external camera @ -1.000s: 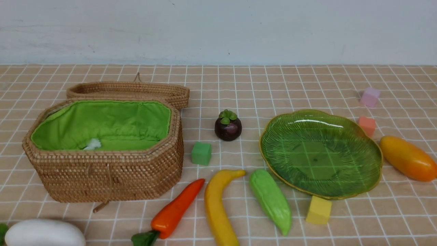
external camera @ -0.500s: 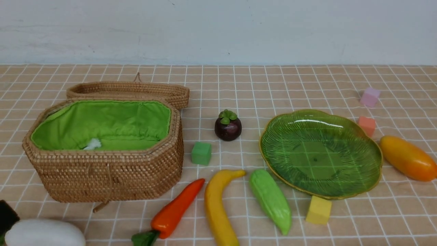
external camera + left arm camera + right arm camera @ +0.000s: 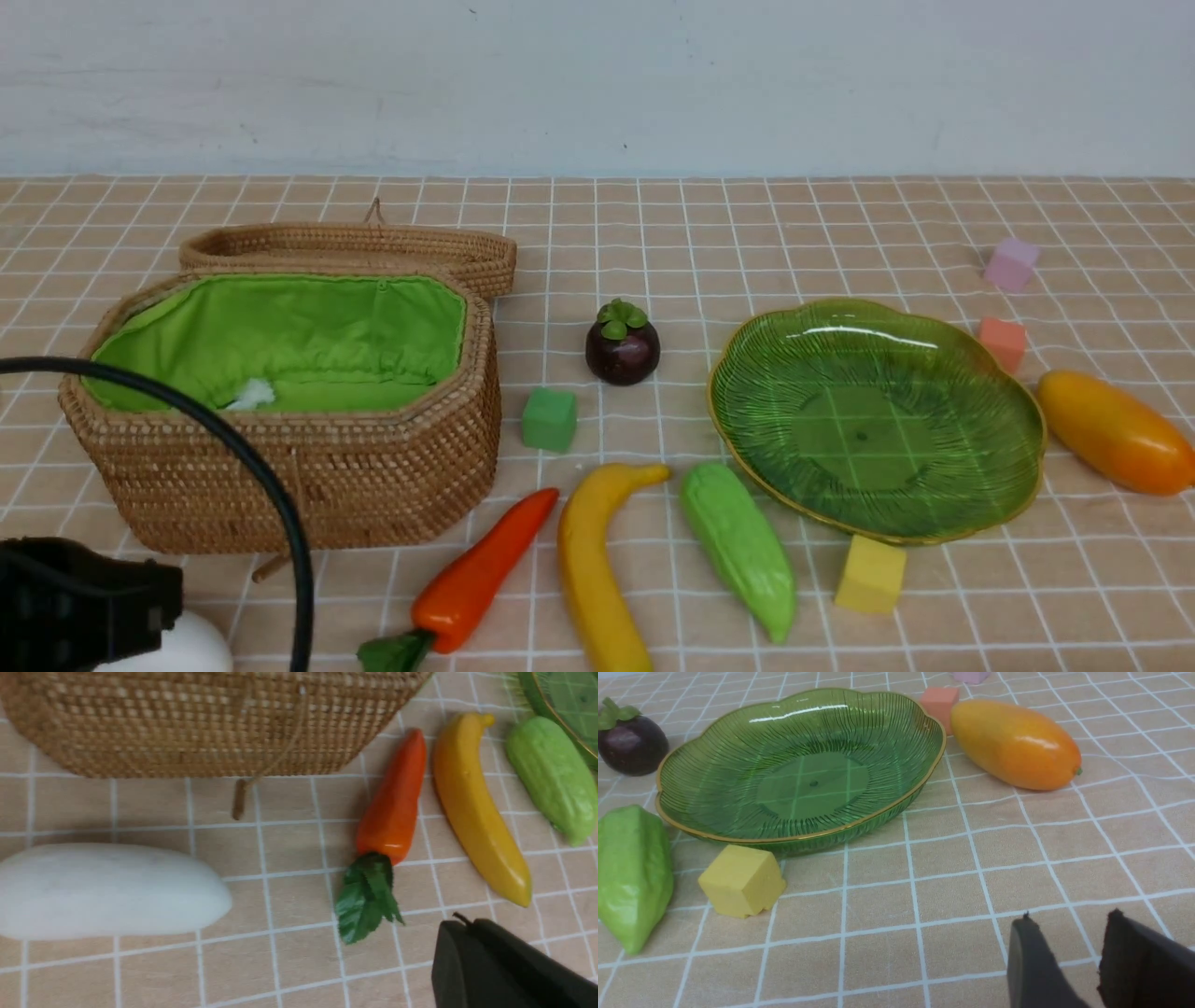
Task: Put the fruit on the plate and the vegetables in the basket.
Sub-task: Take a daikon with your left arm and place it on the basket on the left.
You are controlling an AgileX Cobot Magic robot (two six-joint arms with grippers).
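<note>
The empty green plate (image 3: 878, 420) lies right of centre. The mangosteen (image 3: 623, 347) stands behind the carrot (image 3: 476, 574), banana (image 3: 597, 569) and light-green gourd (image 3: 738, 546). The mango (image 3: 1111, 431) lies right of the plate. The open basket (image 3: 280, 467) stands at the left. My left arm (image 3: 75, 602) covers part of the white vegetable (image 3: 177, 649). The left gripper (image 3: 460, 926) is shut and empty above the cloth, beside the carrot's leaves (image 3: 366, 898); the white vegetable (image 3: 107, 891) is apart from it. My right gripper (image 3: 1069, 924) hangs open and empty near the mango (image 3: 1015, 742).
Foam cubes are scattered about: a green cube (image 3: 549, 419) by the basket, a yellow cube (image 3: 870, 574) against the plate's front rim, an orange-pink cube (image 3: 1004, 341) and a lilac cube (image 3: 1011, 264) behind the plate. A black cable (image 3: 243, 457) arcs before the basket.
My left arm and its cable have risen into the front view at the lower left and now cover most of the white vegetable. The fruit and vegetables have not moved.
</note>
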